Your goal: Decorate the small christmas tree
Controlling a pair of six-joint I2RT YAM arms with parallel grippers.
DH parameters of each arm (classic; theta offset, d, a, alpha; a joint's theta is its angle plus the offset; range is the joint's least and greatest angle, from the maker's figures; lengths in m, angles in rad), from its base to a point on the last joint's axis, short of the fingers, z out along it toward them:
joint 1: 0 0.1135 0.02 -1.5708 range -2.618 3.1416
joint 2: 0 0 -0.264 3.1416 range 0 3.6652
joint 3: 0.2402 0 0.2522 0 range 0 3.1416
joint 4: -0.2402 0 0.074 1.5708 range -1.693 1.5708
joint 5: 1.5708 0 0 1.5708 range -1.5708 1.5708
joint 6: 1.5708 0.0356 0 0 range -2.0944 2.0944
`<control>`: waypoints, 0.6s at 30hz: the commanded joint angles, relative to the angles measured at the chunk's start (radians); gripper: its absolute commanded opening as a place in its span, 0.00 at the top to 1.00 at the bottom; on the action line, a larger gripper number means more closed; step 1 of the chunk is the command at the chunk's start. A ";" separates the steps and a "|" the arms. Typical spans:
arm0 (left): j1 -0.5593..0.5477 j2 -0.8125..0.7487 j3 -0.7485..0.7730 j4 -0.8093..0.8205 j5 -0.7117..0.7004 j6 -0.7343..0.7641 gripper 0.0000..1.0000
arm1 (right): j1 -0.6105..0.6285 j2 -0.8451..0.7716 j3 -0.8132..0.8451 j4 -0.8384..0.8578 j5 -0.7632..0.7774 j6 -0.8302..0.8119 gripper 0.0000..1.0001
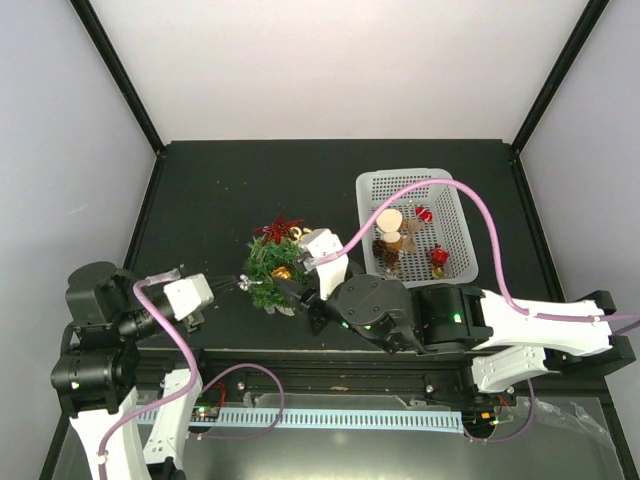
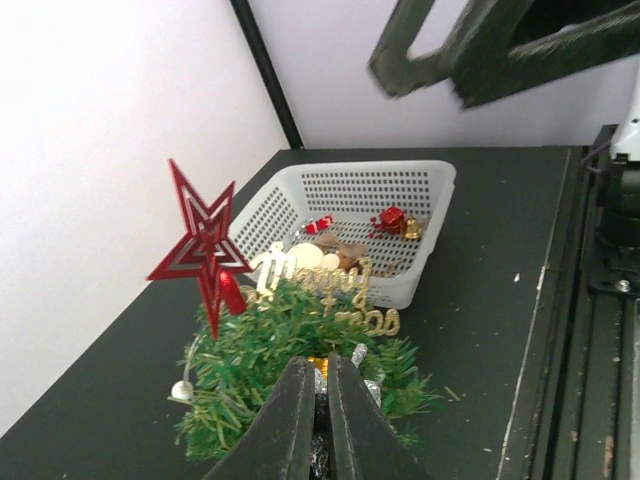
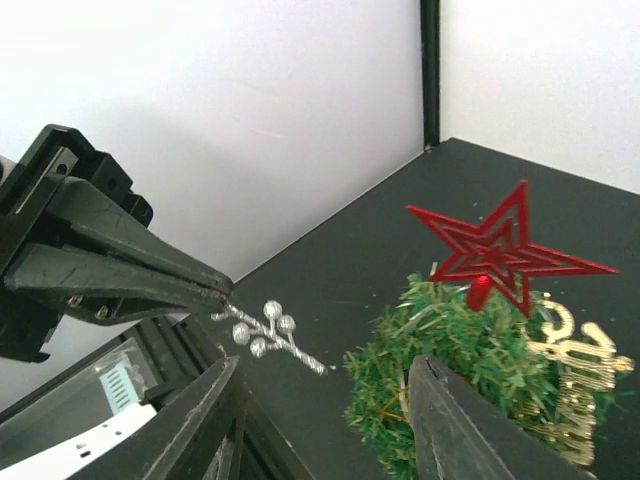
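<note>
The small christmas tree (image 1: 268, 268) stands left of centre, topped by a red star (image 1: 280, 228). It also carries a gold script sign (image 2: 325, 283) and a gold ornament (image 1: 281, 272). My left gripper (image 1: 233, 285) is at the tree's left side, shut on a silver glitter sprig with small balls (image 3: 265, 335). In the right wrist view, the sprig sticks out from the left gripper's tips toward the tree (image 3: 470, 345). My right gripper (image 3: 330, 410) stands open high above the table at the tree's near side, with only the tree's edge between its fingers (image 3: 465, 430).
A white mesh basket (image 1: 452, 215) at the right of the tree holds red, gold and pale ornaments (image 1: 392, 238). The right arm (image 1: 440, 320) stretches across the near edge. White walls enclose the dark table (image 1: 210, 190) on three sides.
</note>
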 commanded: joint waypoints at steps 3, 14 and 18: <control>-0.003 0.094 -0.011 0.096 -0.105 -0.014 0.98 | 0.001 -0.060 -0.054 0.019 0.120 0.005 0.53; -0.006 0.245 0.005 0.106 -0.211 0.039 0.98 | -0.013 -0.161 -0.190 0.000 0.150 0.069 0.52; -0.009 0.290 -0.001 0.074 -0.235 0.073 0.98 | -0.017 -0.172 -0.216 -0.001 0.150 0.082 0.52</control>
